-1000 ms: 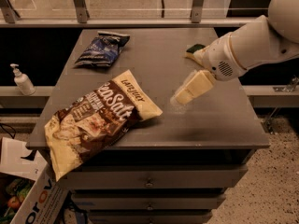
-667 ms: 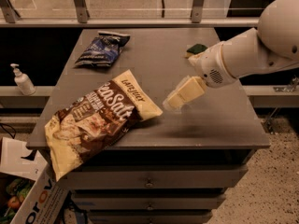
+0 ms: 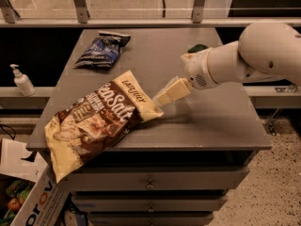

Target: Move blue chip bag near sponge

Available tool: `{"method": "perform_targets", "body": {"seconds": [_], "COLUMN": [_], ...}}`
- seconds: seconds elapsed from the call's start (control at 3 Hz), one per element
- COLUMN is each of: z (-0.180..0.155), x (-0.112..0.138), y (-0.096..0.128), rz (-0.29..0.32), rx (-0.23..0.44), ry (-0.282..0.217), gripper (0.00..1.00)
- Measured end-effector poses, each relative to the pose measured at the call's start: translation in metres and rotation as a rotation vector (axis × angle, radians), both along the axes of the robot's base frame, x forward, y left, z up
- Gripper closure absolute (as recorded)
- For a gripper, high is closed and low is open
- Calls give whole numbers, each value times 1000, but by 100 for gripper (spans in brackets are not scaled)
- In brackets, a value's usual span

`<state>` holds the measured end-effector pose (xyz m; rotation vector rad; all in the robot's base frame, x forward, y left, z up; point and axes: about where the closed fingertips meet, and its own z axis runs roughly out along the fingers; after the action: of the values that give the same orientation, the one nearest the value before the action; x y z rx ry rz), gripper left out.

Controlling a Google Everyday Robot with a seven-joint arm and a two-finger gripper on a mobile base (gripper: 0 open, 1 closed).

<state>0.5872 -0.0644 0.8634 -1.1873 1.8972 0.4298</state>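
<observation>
Where the room fell dim below a pale rail along the back, a grey worktop (image 3: pixel 221 121) stood on a cabinet of drawers (image 3: pixel 150 182), with speckled floor (image 3: pixel 277 182) to its right and a cardboard box (image 3: pixel 33 204) at its lower left. A pump bottle (image 3: pixel 22 81) sat on a ledge off the left edge. A large brown and cream bag (image 3: pixel 96 124) lay slantwise over the front left corner, its lower end hanging past the edge. The white arm (image 3: pixel 244 60) reached in from the right, and the pincer (image 3: pixel 169 92) hung over the middle of the worktop, just beside that bag's upper tip; how far open it was could not be told. The blue chip bag (image 3: pixel 102 50), crinkled dark navy foil with pale print, lay flat at the back left. The sponge (image 3: pixel 197 47) showed as a dark green patch at the back right, partly hidden by the arm, well apart from the blue chip bag with grey surface between them.
</observation>
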Motion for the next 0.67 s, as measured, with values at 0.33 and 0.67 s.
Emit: {"method": "perform_targets", "body": {"seconds": [0.33, 0.67], "z": [-4, -7], "x": [26, 46], "y": [10, 35], "rz": [7, 28], "rx": [22, 61], "ry": [-51, -72], "gripper": [0, 0]}}
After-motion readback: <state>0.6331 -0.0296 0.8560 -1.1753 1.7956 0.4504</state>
